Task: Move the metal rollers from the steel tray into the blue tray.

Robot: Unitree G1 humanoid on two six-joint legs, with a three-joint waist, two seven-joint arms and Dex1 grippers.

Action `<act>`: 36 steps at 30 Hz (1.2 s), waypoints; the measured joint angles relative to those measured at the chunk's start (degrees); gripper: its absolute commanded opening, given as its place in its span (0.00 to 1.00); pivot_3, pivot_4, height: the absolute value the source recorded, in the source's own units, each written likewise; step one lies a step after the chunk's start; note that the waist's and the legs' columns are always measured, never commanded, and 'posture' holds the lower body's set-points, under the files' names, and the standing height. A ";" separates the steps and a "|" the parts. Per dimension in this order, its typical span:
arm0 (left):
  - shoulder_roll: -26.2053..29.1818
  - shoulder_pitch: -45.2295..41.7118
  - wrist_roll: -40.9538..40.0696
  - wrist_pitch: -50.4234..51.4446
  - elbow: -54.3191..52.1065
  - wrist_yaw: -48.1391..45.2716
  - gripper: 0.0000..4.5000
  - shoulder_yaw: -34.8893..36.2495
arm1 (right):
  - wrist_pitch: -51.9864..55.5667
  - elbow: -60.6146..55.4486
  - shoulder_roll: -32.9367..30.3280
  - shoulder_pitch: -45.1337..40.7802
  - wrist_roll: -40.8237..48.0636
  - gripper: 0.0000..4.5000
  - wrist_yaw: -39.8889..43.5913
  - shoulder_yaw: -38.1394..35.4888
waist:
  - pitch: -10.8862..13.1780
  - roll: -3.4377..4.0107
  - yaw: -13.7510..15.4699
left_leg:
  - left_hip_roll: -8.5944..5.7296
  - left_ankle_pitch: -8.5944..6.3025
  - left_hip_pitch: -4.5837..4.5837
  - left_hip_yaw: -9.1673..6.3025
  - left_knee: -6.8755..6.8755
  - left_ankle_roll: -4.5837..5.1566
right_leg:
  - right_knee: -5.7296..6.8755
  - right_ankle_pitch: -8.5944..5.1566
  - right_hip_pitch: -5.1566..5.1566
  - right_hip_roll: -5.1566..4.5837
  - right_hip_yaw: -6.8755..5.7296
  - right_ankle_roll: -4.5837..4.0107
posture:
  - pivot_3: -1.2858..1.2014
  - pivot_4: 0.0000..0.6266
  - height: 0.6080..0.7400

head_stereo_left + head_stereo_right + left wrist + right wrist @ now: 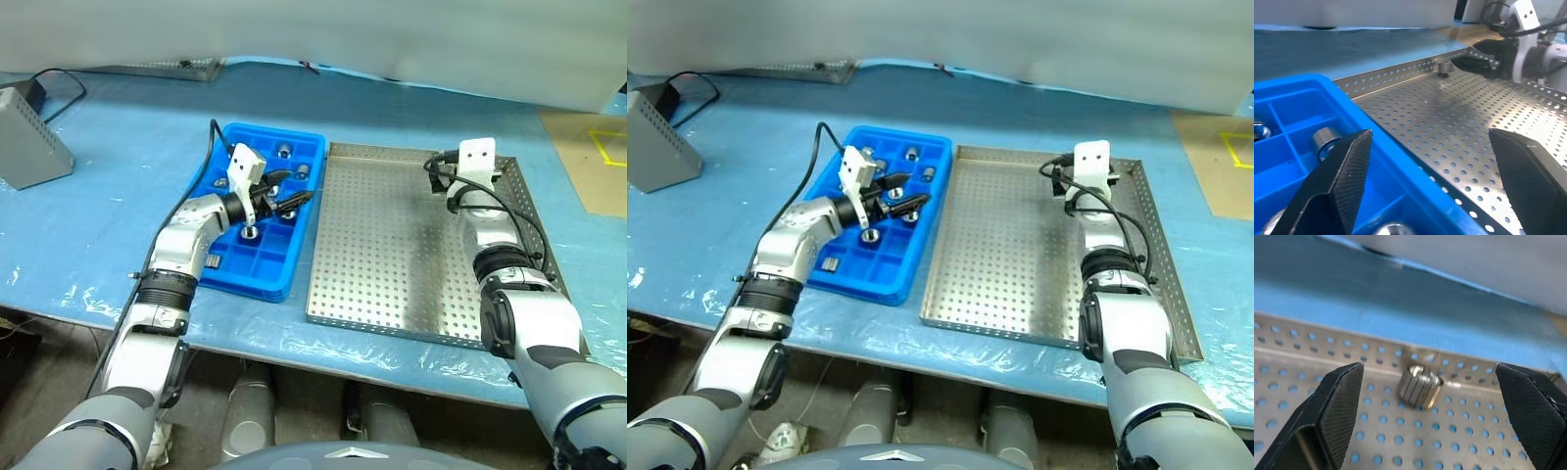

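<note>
Over the blue tray (257, 279) in the head view, the left gripper (290, 191) gapes empty above stored metal rollers (284, 151), while in the right wrist view the right gripper (1447, 401), spread wide and empty, frames one roller (1420, 385) ahead between its fingers, against the steel tray (1327, 340) rim.

A blue plastic sheet (118, 245) is spread over the table under both pairs of jaws. A grey metal box (29, 147) with a black cable (59, 83) is seen well apart from the left jaws, on their outer side. A brown cardboard sheet (588, 162) marked with yellow tape (609, 147) is laid beyond the right jaws' outer side.
</note>
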 measured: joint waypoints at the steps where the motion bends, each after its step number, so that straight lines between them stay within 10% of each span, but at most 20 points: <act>1: -0.05 0.33 0.00 0.27 -0.03 -0.03 0.89 0.00 | 0.30 -1.31 -0.21 0.58 0.16 0.99 0.38 -0.04 | 0.00 0.00 0.00 | 0.00 0.00 0.00 0.00 0.01 0.00 | 0.00 0.00 0.00 0.00 0.00 0.00 | 0.58 0.24 1.00; 36: -7.79 -8.45 2.79 -10.32 14.55 11.97 0.89 3.12 | 3.68 4.81 -1.59 -4.48 0.74 0.99 -0.72 -1.04 | 0.01 0.00 -0.29 | -0.01 -0.12 -0.06 0.03 0.45 0.18 | 0.23 0.01 0.01 -0.02 0.09 0.01 | 0.58 0.24 1.00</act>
